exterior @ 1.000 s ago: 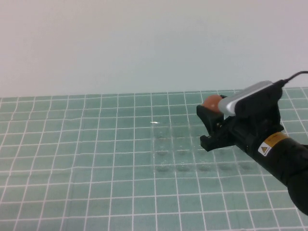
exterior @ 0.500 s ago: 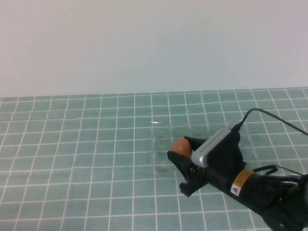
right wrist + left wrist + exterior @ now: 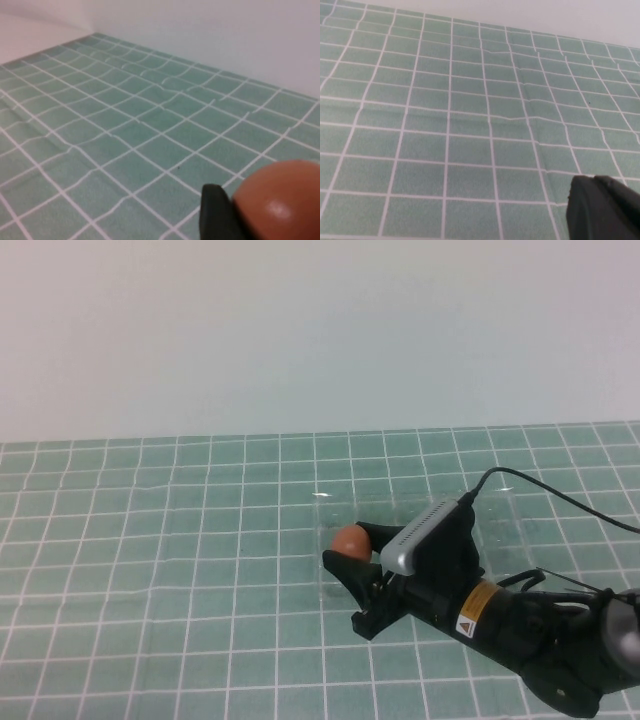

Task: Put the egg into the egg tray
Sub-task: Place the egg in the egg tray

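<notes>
My right gripper (image 3: 353, 550) is shut on the orange-brown egg (image 3: 349, 540) and holds it over the front-left part of the clear egg tray (image 3: 505, 530); whether the egg touches a cup I cannot tell. The tray is a faint grid of shallow cups on the green mat, partly hidden by the right arm. In the right wrist view the egg (image 3: 281, 202) sits against one black finger (image 3: 215, 212). My left gripper shows only as a dark tip (image 3: 602, 210) in the left wrist view, over bare mat, out of the high view.
A green mat with a white grid (image 3: 180, 540) covers the table up to the pale back wall. The right arm's cable (image 3: 560, 495) loops above the tray's right side.
My right gripper has carried the egg from the tray's back right edge forward and to the left, and lower, to the tray's front-left part. The last half second shows only a small shift left.
</notes>
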Robot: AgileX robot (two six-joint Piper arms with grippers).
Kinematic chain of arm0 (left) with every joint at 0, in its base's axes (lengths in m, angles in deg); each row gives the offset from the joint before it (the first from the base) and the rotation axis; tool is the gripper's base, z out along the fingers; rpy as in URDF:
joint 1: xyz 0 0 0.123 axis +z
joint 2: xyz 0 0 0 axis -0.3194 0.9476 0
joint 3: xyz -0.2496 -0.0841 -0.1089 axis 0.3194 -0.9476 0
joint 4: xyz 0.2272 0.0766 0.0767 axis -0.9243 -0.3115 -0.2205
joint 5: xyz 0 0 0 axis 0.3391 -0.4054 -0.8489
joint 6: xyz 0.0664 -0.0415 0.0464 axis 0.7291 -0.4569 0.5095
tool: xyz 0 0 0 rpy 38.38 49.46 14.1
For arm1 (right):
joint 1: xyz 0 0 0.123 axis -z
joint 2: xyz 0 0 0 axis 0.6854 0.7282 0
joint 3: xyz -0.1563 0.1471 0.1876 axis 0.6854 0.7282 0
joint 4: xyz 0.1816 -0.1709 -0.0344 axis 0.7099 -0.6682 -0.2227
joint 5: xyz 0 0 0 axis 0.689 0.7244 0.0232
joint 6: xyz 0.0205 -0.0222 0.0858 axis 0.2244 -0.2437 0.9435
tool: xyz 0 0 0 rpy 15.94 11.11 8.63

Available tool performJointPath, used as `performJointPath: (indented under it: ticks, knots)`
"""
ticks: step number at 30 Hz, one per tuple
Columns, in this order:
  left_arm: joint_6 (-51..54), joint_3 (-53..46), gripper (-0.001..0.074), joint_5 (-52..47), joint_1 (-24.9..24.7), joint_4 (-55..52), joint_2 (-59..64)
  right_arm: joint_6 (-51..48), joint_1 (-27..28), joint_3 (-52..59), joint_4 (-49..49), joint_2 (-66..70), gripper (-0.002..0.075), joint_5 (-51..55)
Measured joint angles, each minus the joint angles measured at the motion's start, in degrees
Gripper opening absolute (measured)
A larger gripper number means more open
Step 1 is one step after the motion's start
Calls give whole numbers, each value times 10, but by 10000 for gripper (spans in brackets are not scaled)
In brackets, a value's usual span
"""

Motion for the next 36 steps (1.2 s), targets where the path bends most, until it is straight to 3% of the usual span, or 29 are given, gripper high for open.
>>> performJointPath:
  ticks: [36]
  knots:
    - [0, 0, -1, 0, 0, 0, 0, -10, -6, -55, -27, 42, 382, 9]
